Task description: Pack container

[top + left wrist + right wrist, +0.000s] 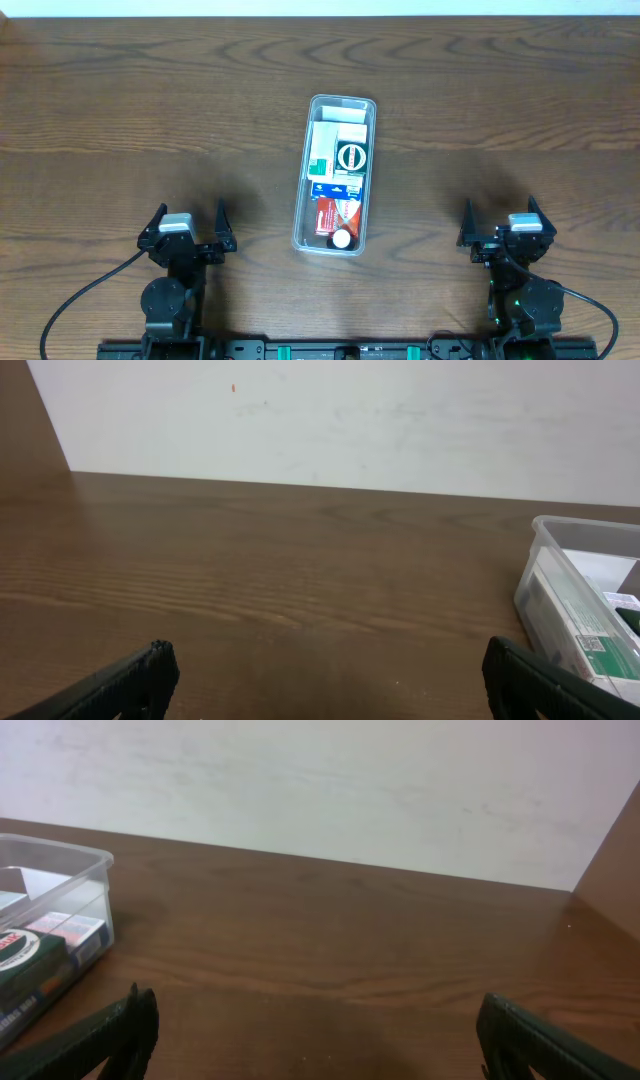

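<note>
Clear plastic, the container sits mid-way across the table, packed with small boxes, while the left gripper at 8 o'clock and the right gripper at 4 o'clock gape wide, both empty.

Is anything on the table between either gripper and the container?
Nothing visible does. Only bare table lies between the left gripper or the right gripper and the container. Both grippers are open and empty.
</note>
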